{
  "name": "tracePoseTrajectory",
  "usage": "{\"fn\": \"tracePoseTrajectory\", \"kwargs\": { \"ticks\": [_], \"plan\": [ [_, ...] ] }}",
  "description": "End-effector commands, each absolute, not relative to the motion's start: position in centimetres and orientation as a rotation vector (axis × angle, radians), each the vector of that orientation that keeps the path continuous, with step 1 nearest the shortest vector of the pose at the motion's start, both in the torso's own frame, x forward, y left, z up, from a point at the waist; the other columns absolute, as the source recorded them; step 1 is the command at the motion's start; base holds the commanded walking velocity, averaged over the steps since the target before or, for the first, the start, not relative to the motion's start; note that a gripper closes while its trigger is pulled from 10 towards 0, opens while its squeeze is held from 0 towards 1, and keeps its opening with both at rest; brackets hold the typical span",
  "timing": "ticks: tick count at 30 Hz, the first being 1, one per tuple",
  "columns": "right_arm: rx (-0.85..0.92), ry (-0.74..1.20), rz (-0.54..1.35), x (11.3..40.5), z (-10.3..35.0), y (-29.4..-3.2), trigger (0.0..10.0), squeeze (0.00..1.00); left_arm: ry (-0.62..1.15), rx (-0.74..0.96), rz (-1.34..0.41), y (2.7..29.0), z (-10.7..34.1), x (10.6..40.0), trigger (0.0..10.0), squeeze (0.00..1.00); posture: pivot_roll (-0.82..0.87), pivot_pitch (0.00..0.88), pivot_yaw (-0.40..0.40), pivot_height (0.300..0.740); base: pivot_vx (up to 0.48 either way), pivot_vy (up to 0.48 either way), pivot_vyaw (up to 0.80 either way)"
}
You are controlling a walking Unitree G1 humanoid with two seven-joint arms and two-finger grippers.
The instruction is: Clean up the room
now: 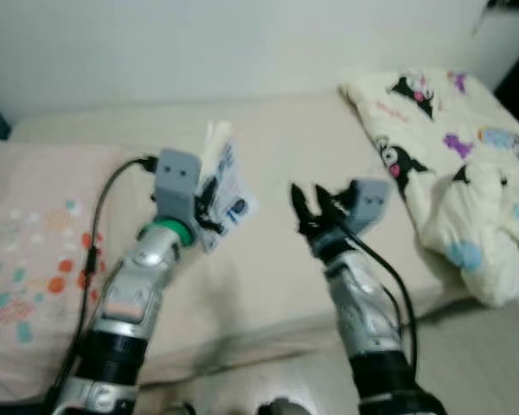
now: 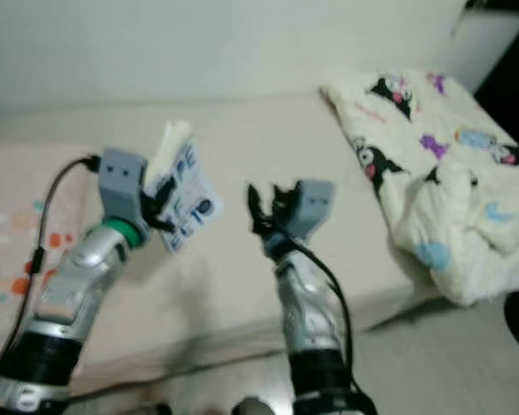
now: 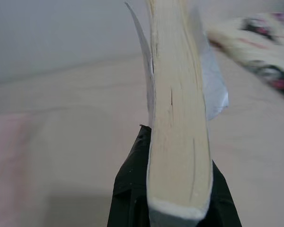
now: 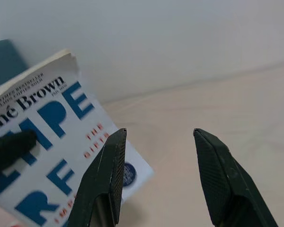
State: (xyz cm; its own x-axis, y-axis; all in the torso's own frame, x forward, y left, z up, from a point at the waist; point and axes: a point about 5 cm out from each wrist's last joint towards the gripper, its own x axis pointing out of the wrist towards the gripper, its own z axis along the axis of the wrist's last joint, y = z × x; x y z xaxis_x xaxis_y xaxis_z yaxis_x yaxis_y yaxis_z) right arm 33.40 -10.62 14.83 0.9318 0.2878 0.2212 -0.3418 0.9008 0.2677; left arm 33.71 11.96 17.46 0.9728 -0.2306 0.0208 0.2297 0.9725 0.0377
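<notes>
A paperback book point(image 1: 225, 188) with a white cover and blue lettering is held up above the beige bed point(image 1: 311, 147). My left gripper point(image 1: 206, 206) is shut on its lower edge. In the left wrist view the book's page block point(image 3: 177, 118) stands edge-on between the black fingers point(image 3: 130, 189). To the book's right my right gripper point(image 1: 310, 206) hovers over the bed, open with nothing between its fingers point(image 4: 106, 182). The book cover point(image 4: 42, 142) also lies beside that gripper in the right wrist view.
A cream blanket point(image 1: 454, 164) printed with cartoon figures is bunched on the bed's right side. A pink patterned cover point(image 1: 35, 259) lies on the left. A white wall point(image 1: 242, 43) runs behind the bed, and pale floor point(image 1: 493, 363) lies in front.
</notes>
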Motion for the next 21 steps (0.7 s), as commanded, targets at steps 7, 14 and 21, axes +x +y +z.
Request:
{"fn": "tracePoseTrajectory", "kwargs": {
  "ticks": [7, 14, 21],
  "plan": [
    [0.315, -0.176, 0.31, 33.35, 14.54, -11.14, 10.0, 0.0, -0.104, 0.11, -0.246, 11.32, 18.16, 33.46, 10.0, 0.0, 0.06, 0.046, 0.018, 0.74, 0.0, -0.411, 0.0],
    [0.316, -0.177, 0.307, 33.31, 14.5, -11.18, 10.0, 0.0, -0.106, 0.11, -0.253, 11.2, 18.14, 33.41, 10.0, 0.0, 0.06, 0.047, 0.019, 0.74, 0.0, -0.48, 0.0],
    [0.315, -0.176, 0.307, 33.32, 14.48, -11.21, 10.0, 0.0, -0.105, 0.109, -0.252, 11.23, 18.1, 33.42, 10.0, 0.0, 0.06, 0.051, 0.019, 0.74, 0.0, -0.357, 0.0]
  ]
}}
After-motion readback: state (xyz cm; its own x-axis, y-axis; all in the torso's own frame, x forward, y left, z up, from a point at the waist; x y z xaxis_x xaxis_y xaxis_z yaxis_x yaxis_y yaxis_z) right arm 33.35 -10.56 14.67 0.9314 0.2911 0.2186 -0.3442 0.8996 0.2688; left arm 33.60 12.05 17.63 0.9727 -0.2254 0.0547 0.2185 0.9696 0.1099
